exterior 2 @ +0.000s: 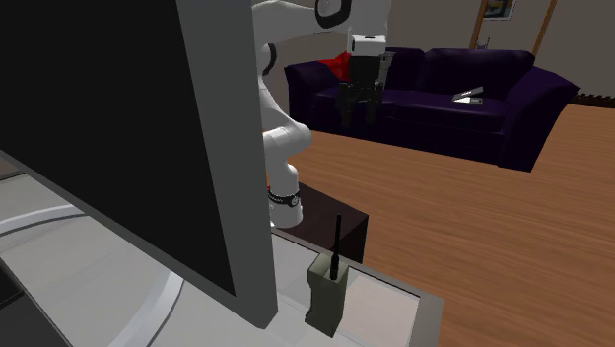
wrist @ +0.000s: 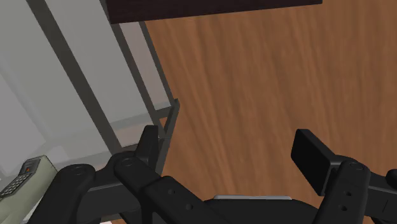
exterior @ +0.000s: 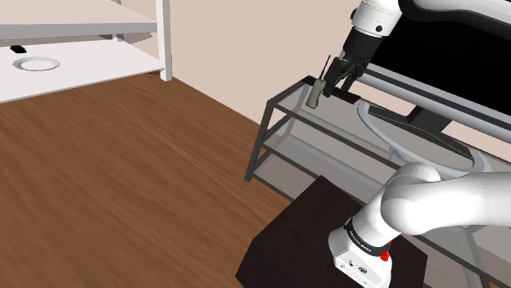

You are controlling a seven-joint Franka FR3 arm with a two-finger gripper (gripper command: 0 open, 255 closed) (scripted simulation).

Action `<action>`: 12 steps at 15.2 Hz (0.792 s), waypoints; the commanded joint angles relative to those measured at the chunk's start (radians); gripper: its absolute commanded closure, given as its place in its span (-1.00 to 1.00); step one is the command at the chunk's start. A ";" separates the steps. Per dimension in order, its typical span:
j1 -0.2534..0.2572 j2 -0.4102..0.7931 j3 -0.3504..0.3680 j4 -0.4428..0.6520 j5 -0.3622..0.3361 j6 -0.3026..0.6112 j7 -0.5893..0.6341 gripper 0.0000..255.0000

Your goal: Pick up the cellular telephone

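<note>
The cellular telephone [exterior: 315, 93] is an olive-green handset with a black antenna. It stands upright near the corner of a glass TV stand [exterior: 282, 123]. In the second exterior view the telephone [exterior 2: 327, 292] is at the stand's front corner [exterior 2: 399, 301]. My black gripper [exterior: 340, 79] hovers just above the telephone and to its side, not touching it. Its fingers stand open with nothing between them. The wrist view has the gripper [wrist: 229, 147] over the wooden floor just past the stand's edge, with the telephone's keypad [wrist: 24, 179] outside one finger [wrist: 149, 143].
A large black TV [exterior: 458, 49] stands on the glass stand right behind the telephone, with a pale ring [exterior: 409, 147] at its foot. My dark box stand [exterior: 311, 237] sits on wooden floor. A dark sofa [exterior 2: 463, 113] and a white shelf unit [exterior: 164, 37] lie farther off.
</note>
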 commanded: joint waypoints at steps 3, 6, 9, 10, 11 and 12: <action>-0.006 0.017 -0.048 -0.004 -0.030 0.025 -0.065 -1.00; -0.014 0.054 -0.118 0.000 -0.072 0.065 -0.162 -1.00; -0.021 0.104 -0.188 0.018 -0.107 0.107 -0.257 -1.00; -0.022 0.123 -0.211 0.026 -0.116 0.121 -0.289 -1.00; -0.023 0.144 -0.234 0.037 -0.125 0.135 -0.321 -1.00; -0.024 0.166 -0.256 0.048 -0.132 0.149 -0.352 -1.00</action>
